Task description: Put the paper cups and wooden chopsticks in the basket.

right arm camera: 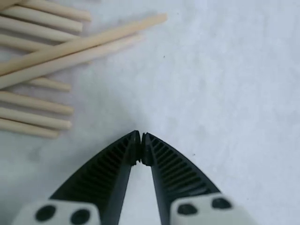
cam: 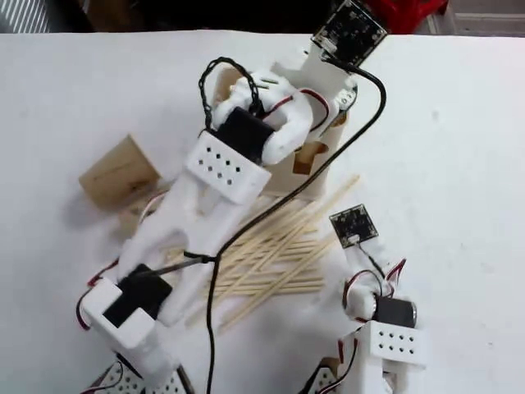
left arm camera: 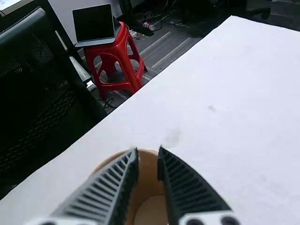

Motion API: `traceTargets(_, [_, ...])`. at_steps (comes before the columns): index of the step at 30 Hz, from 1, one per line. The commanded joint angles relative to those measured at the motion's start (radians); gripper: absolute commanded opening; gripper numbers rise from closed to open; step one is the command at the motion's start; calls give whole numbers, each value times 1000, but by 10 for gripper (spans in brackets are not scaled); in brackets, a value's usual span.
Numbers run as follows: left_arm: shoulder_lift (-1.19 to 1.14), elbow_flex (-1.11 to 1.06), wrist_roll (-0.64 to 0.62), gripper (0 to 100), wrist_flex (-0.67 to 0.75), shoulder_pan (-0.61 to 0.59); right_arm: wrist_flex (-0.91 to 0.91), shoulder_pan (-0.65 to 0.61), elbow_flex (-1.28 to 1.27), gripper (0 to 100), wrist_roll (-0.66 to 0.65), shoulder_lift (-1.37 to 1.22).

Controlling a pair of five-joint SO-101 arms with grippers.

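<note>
Right gripper (right arm camera: pixel 141 140) hangs over bare table (cam: pixel 459 164), fingertips pressed together on nothing, just beside the chopsticks' (right arm camera: pixel 47 47) ends; its arm sits folded at the near edge. From above, the chopsticks (cam: pixel 271 246) lie in a loose heap mid-table, with a spare cup (cam: pixel 119 174) on its side to their left. The left arm stretches diagonally over the heap to the basket (cam: pixel 289 174) near the far edge. Its wrist view adds the left gripper (left arm camera: pixel 147 152) nearly closed, empty over a cup's open mouth, and a red stool (left arm camera: pixel 115 65) beyond the table.
</note>
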State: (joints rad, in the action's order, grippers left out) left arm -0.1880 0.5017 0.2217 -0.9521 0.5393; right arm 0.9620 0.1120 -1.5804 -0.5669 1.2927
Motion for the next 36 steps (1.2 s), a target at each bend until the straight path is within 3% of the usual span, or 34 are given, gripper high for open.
traceTargets(1, [12,78,23,94,-18,7,-12,-2,5,21,-2,-4])
traceTargets(8, [10,410,20,94,-261,-47,-12,-2,5,20,-2,-4])
traceTargets(13, [1,643,20,94,-457,-246,-12,-2,5,20,-2,-4])
traceTargets(17, [-1,601,20,94,-577,-461,-12,-2,5,21,-2,-4])
traceTargets(21, [-1,419,25,98,-626,-630,-12,-2,5,21,-2,-4])
traceTargets(27, [-2,15,29,98,-506,-743,-12,-4,5,21,-2,-4])
traceTargets(31, [-2,-167,26,100,-350,-736,-12,-2,5,21,-2,-4])
traceTargets(36, [-4,-288,-6,171,-193,-716,-12,-2,5,21,-2,-4])
